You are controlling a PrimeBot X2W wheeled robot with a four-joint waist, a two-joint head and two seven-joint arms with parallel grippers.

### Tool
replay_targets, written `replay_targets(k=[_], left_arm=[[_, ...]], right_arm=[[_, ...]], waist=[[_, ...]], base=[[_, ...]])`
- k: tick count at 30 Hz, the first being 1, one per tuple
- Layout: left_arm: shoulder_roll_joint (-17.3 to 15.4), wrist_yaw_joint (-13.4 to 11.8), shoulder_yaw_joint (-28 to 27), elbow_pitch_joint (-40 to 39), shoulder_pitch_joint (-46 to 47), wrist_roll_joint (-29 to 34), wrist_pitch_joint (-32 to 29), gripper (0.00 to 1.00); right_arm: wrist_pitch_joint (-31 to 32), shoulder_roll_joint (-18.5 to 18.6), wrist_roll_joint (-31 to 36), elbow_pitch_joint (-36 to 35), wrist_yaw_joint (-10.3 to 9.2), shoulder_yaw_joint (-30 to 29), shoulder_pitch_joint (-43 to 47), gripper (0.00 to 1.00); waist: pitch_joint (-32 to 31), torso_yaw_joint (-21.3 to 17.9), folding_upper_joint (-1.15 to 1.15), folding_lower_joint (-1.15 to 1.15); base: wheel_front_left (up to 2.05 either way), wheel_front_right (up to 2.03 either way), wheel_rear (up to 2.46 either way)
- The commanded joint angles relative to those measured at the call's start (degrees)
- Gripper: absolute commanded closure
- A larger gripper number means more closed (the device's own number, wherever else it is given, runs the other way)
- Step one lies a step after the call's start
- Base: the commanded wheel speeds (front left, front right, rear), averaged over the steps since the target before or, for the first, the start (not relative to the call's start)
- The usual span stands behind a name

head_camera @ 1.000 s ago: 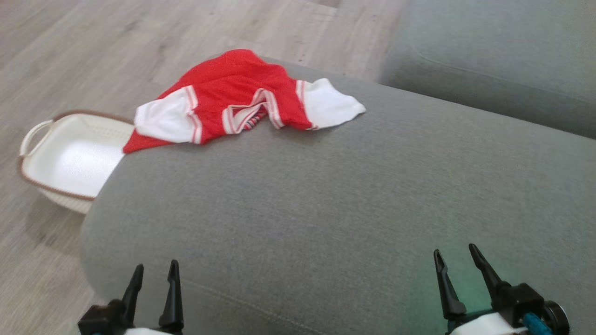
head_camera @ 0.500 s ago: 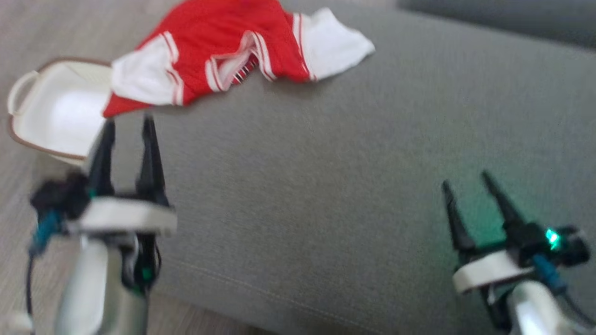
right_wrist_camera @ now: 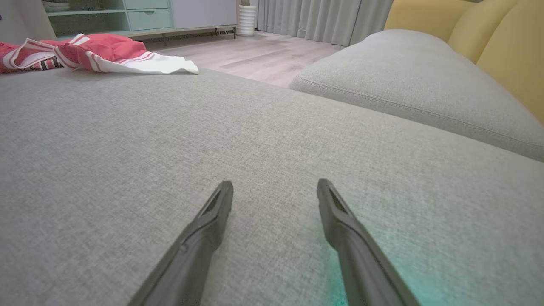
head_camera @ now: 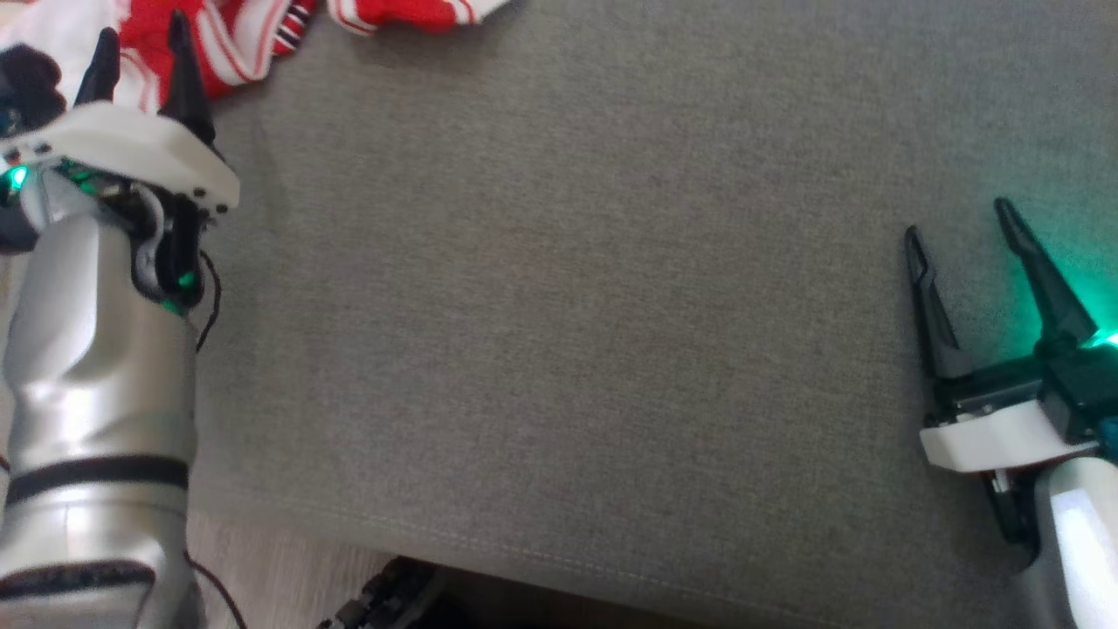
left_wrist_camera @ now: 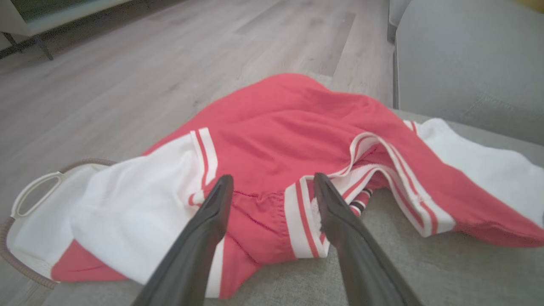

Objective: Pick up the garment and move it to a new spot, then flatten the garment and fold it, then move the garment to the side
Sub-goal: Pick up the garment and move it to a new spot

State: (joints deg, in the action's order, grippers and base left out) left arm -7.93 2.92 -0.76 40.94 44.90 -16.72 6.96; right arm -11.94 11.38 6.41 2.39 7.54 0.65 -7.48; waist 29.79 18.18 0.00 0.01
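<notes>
Left gripper [head_camera: 140,39] has advanced to the red-and-white jersey [left_wrist_camera: 289,123]; head camera dipped.
Both grippers' fingers spread, empty; right gripper [head_camera: 958,223] hovers over the sofa cushion [head_camera: 559,306]. Jersey crumpled at cushion's far-left corner, pick-up not yet begun.

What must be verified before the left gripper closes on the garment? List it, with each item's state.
1. left gripper open: ok.
2. It is lined up with the garment, aimed at the striped near edge: ok.
3. Fingertips touching the cloth: cannot tell.
4. right gripper open, apart from the garment, over bare cushion: ok.
5. Room on the cushion for a new spot: ok.
</notes>
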Motion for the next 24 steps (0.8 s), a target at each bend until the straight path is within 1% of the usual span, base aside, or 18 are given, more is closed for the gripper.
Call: replay_targets(k=[1, 3, 4, 6, 7, 8, 9, 12, 16, 18, 20, 21, 22, 24], left_arm=[[-3.46, -0.56, -1.96, 2.58, 2.85, 0.19, -0.47, 0.0], [-3.84, -0.61, -1.63, 7.37, 5.19, 0.36, -0.8, 0.0], [-3.67, -0.99, -2.33, 9.68, 6.27, -0.44, -1.12, 0.0], [-4.29, -1.02, -1.57, 13.86, 7.89, 0.12, -2.43, 0.0], [-4.91, -0.07, -0.99, 15.72, 8.57, 0.43, -2.41, 0.0], [-5.38, 0.51, -0.67, 17.68, 9.3, 0.54, -2.25, 0.64], [-5.4, 0.74, -0.48, 19.37, 9.86, 0.53, -2.05, 1.0], [-5.26, 1.69, 0.5, 22.2, 11.33, 0.75, -1.24, 1.0], [-6.04, 2.68, 1.78, 22.64, 12.88, 1.23, 0.24, 1.0], [-6.3, 3.47, 2.62, 21.77, 13.66, 1.09, -0.37, 1.0], [-5.86, 4.18, 4.28, 20.08, 14.05, 0.79, -2.29, 1.0], [-5.86, 4.18, 4.28, 20.08, 14.05, 0.79, -2.29, 1.0], [-4.43, 4.48, 6.91, 16.72, 13.99, -0.48, -5.29, 1.0], [-3.01, 4.53, 11.8, 10.42, 12.95, -3.41, -9.24, 1.0]], right_arm=[[1.04, 1.24, -0.4, -1.49, -0.05, 0.42, 1.61, 0.0], [1.77, 1.7, -0.66, -3.14, -0.05, 0.15, 2.73, 0.0], [2.12, 1.89, -0.79, -3.92, -0.05, -0.04, 3.31, 0.0], [2.87, 2.1, -1.04, -5.46, -0.05, -0.42, 4.42, 0.0], [3.26, 2.2, -1.18, -6.19, -0.05, -0.55, 4.79, 0.0], [3.59, 2.3, -1.3, -6.81, -0.05, -0.65, 5.03, 0.0], [3.85, 2.32, -1.43, -7.24, -0.05, -0.77, 5.21, 0.0], [4.09, 1.91, -1.8, -7.68, -0.05, -1.24, 5.49, 0.0], [3.15, 0.35, -2.44, -6.14, -0.05, -1.31, 5.84, 0.0], [2.34, -0.87, -2.72, -4.89, -0.05, -1.11, 5.87, 0.0], [1.46, -2.29, -2.97, -3.34, -0.05, -1.18, 5.97, 0.0], [1.46, -2.29, -2.97, -3.34, -0.05, -1.18, 5.97, 0.0], [0.59, -3.68, -3.13, -1.59, -0.05, -1.15, 6.31, 0.0], [-0.2, -4.83, -3.35, 0.07, -0.05, -1.02, 6.61, 0.0]], waist=[[2.95, -1.71, 0.0, -0.01], [3.4, -1.92, 0.0, -0.01], [3.48, -1.98, 0.0, -0.01], [3.51, -2.13, 0.0, -0.01], [3.62, -2.28, 0.0, -0.01], [3.6, -2.42, 0.0, -0.01], [3.37, -2.51, 0.0, -0.01], [2.01, -2.64, 0.0, -0.01], [-1.54, -2.67, 0.0, -0.01], [-3.44, -2.77, 0.0, -0.01], [-5.69, -2.75, 0.0, -0.01], [-5.69, -2.75, 0.0, -0.01], [-8.09, -2.74, 0.0, -0.01], [-10.17, -2.86, 0.0, -0.01]], base=[[0.0, 0.0, 0.0], [0.0, 0.0, 0.0], [0.0, 0.0, 0.0], [0.0, 0.0, 0.0], [0.0, 0.0, 0.0], [0.0, 0.0, 0.0], [0.0, 0.0, 0.0], [0.0, 0.0, 0.0], [0.0, 0.0, 0.0], [0.0, 0.0, 0.0], [0.0, 0.0, 0.0], [0.0, 0.0, 0.0], [0.0, 0.0, 0.0], [0.0, 0.0, 0.0]])
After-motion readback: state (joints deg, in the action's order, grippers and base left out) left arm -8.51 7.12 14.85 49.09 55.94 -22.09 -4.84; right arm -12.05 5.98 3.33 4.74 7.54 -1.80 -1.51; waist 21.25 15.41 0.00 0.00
